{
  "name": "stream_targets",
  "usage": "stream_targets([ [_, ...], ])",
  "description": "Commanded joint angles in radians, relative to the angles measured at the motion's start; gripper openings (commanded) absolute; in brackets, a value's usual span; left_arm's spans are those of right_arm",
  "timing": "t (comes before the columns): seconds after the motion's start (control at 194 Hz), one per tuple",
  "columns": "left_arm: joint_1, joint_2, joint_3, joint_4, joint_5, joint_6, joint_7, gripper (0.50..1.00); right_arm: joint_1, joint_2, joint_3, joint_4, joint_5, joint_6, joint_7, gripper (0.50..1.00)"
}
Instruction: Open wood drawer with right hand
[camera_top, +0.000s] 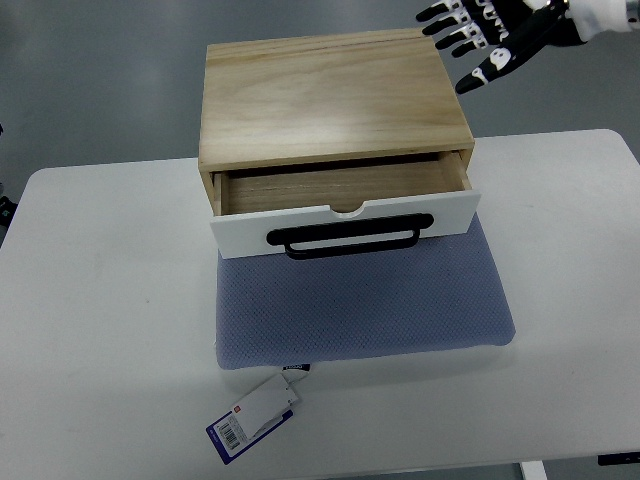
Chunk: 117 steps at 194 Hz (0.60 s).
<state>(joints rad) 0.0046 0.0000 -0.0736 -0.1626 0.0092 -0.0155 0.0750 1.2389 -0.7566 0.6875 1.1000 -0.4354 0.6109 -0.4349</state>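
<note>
A light wood drawer box (325, 95) sits on a blue-grey mat (360, 305) on the white table (100, 300). Its drawer (345, 215) is pulled partly out toward me, showing an empty wooden inside. The drawer has a white front and a black handle (350, 238). My right hand (480, 40), black with white joints, is at the upper right, above and behind the box's far right corner, well apart from the handle. Its fingers are spread and hold nothing. The left arm does not show.
A white and blue tag (255, 415) lies on the table at the mat's front left corner. The table's far edge runs behind the box, with grey floor (100, 80) beyond.
</note>
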Motion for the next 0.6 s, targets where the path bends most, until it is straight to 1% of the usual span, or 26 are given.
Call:
stream_targets([
  [0.0, 0.0, 0.0, 0.0, 0.0, 0.0, 0.0, 0.0, 1.0, -0.039, 0.036, 0.08, -0.163, 0.081, 0.0, 0.001, 0.95],
  [0.046, 0.0, 0.0, 0.0, 0.0, 0.0, 0.0, -0.001, 1.0, -0.058, 0.049, 0.095, -0.226, 0.135, 0.0, 0.001, 0.95],
  [0.093, 0.0, 0.0, 0.0, 0.0, 0.0, 0.0, -0.001, 1.0, -0.058, 0.049, 0.095, -0.226, 0.135, 0.0, 0.001, 0.95],
  [0.098, 0.0, 0.0, 0.0, 0.0, 0.0, 0.0, 0.0, 1.0, -0.077, 0.062, 0.099, -0.273, 0.182, 0.0, 0.002, 0.95],
  [0.108, 0.0, 0.0, 0.0, 0.0, 0.0, 0.0, 0.0, 1.0, -0.081, 0.063, 0.099, -0.284, 0.193, 0.0, 0.004, 0.95],
  [0.211, 0.0, 0.0, 0.0, 0.0, 0.0, 0.0, -0.001, 1.0, -0.118, 0.094, 0.099, -0.356, 0.316, 0.0, 0.005, 0.948],
  [0.288, 0.0, 0.0, 0.0, 0.0, 0.0, 0.0, 0.0, 1.0, -0.156, 0.115, 0.099, -0.428, 0.452, 0.0, 0.034, 0.948],
  [0.335, 0.0, 0.0, 0.0, 0.0, 0.0, 0.0, 0.0, 1.0, -0.156, 0.115, 0.099, -0.428, 0.452, 0.0, 0.034, 0.948],
  [0.34, 0.0, 0.0, 0.0, 0.0, 0.0, 0.0, 0.0, 1.0, -0.174, 0.129, 0.099, -0.461, 0.519, 0.0, 0.065, 0.948],
  [0.412, 0.0, 0.0, 0.0, 0.0, 0.0, 0.0, -0.001, 1.0, -0.199, 0.151, 0.098, -0.503, 0.592, 0.0, 0.12, 0.948],
  [0.443, 0.0, 0.0, 0.0, 0.0, 0.0, 0.0, 0.0, 1.0, -0.202, 0.16, 0.098, -0.511, 0.606, 0.0, 0.134, 0.948],
  [0.5, 0.0, 0.0, 0.0, 0.0, 0.0, 0.0, 0.0, 1.0, -0.21, 0.19, 0.099, -0.531, 0.626, -0.086, 0.174, 0.948],
  [0.51, 0.0, 0.0, 0.0, 0.0, 0.0, 0.0, 0.0, 1.0, -0.21, 0.191, 0.099, -0.531, 0.626, -0.086, 0.174, 0.948],
  [0.546, 0.0, 0.0, 0.0, 0.0, 0.0, 0.0, 0.0, 1.0, -0.211, 0.207, 0.098, -0.54, 0.629, -0.135, 0.197, 0.948],
  [0.597, 0.0, 0.0, 0.0, 0.0, 0.0, 0.0, 0.0, 1.0, -0.217, 0.224, 0.099, -0.551, 0.629, -0.18, 0.22, 0.948],
])
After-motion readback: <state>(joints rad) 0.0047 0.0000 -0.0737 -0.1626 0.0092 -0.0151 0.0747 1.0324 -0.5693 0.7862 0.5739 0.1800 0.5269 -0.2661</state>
